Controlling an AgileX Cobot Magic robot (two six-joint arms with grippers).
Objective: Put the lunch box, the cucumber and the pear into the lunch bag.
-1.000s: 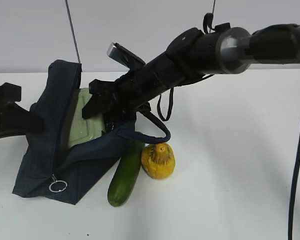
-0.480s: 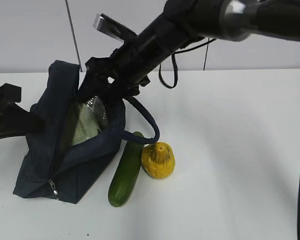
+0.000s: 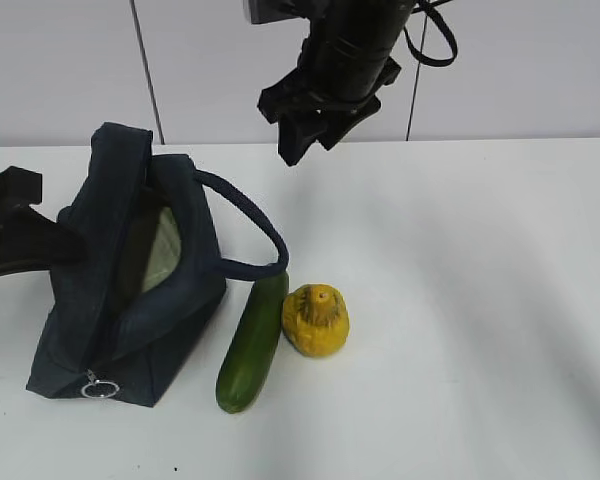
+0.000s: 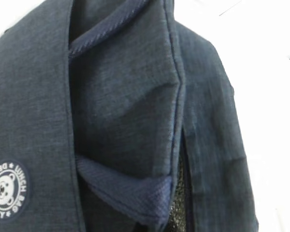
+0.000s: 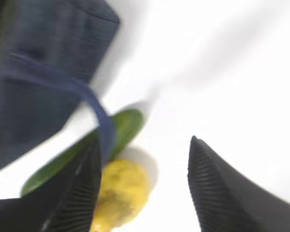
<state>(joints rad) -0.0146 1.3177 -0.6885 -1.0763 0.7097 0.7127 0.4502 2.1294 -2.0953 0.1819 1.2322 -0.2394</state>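
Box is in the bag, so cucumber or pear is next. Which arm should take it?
Right. The right gripper hangs open and empty above the table, with the cucumber and pear in its wrist view. The left gripper is shut on the lunch bag, apparently holding it open.

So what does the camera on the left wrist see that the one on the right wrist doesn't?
Only the left wrist view shows a round bear logo patch on the lunch bag, seen close up. Only the right wrist view shows the cucumber, the pear and the right gripper, open and empty. Both show the navy bag fabric and a strap handle.
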